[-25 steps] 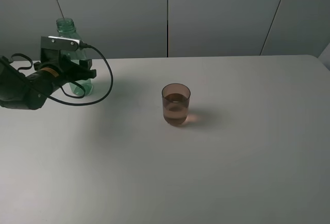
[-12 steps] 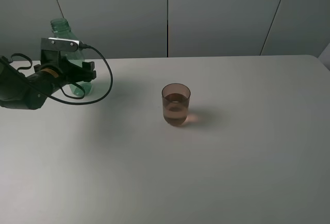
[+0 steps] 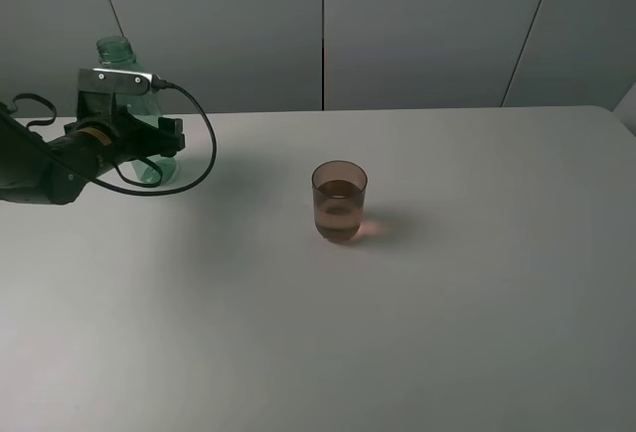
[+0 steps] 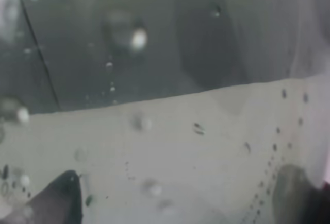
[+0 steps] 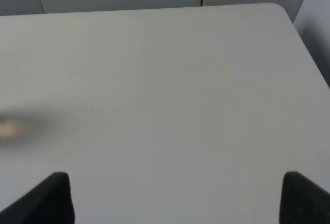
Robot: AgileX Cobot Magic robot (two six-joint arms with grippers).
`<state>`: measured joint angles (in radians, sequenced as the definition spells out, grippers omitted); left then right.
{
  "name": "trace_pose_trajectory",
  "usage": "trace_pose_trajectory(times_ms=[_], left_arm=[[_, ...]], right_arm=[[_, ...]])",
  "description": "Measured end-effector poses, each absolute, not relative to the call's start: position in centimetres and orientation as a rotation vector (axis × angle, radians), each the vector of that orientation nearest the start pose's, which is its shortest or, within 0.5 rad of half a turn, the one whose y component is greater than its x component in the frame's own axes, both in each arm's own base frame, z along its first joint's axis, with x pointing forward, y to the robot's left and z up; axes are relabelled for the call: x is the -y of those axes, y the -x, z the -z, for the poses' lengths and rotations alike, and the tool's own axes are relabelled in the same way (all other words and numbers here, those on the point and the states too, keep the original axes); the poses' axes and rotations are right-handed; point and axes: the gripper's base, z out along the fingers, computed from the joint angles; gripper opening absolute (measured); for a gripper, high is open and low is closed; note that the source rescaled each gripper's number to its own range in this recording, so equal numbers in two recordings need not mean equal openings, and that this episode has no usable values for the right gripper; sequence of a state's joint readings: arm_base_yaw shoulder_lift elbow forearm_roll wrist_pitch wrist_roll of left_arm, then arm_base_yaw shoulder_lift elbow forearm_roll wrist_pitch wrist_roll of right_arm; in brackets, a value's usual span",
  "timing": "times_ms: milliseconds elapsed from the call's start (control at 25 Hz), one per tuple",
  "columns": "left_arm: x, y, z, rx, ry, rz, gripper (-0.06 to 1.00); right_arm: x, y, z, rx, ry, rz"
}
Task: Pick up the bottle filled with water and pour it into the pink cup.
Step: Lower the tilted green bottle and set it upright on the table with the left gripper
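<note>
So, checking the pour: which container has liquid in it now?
The pink cup at the table's middle, with a visible liquid line; the green bottle looks empty.

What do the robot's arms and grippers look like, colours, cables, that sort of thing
The left arm is black, with an orange-brown ring near the wrist. A silver-topped camera box rides above the left gripper, and a black cable loops from it. The right gripper's fingertips are dark; its arm isn't visible.
</note>
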<state>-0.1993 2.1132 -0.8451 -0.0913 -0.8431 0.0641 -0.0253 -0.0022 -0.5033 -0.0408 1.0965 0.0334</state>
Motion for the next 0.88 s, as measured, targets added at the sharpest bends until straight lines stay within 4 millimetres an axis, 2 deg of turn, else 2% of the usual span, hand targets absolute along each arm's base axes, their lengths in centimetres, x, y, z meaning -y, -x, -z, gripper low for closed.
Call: trace_pose_trajectory(times_ms=[480,880], left_arm=[[6.7,-36.3,-9.7,-1.998,-0.181,0.037,0.99],[6.6,-35.9,-9.0,-2.093,-0.179,0.034,1.00]], right_arm=[[0.3,0.7,-27.5,-2.073,-0.064,0.044],[0.3,0.7,-27.5,-2.073,-0.064,0.044]])
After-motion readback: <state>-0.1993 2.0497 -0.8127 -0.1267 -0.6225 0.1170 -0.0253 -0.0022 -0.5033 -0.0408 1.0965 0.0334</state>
